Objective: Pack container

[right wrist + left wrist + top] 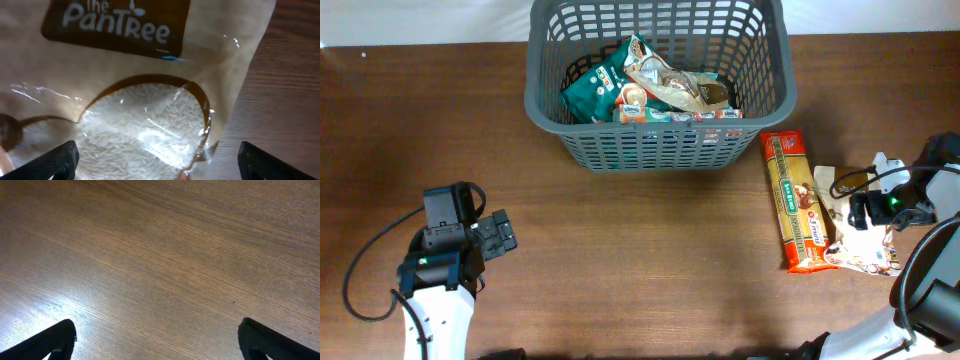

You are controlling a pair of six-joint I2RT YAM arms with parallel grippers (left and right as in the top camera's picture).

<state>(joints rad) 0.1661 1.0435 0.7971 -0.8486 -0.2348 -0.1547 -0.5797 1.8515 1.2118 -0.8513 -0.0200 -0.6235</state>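
Observation:
The dark grey slotted basket (660, 140) stands at the back middle of the table and holds several food packets (650, 88). An orange spaghetti packet (797, 200) lies on the table right of it. Beside that lies a beige rice bag (860, 245), which fills the right wrist view (145, 125) with its clear window. My right gripper (865, 210) is open just above the rice bag, its fingers (157, 162) spread wide. My left gripper (500, 235) is open and empty over bare wood (157, 340) at the front left.
The brown wooden table (650, 260) spans the view. A white wall edge runs along the back. Cables (865, 178) trail from the right arm over the rice bag.

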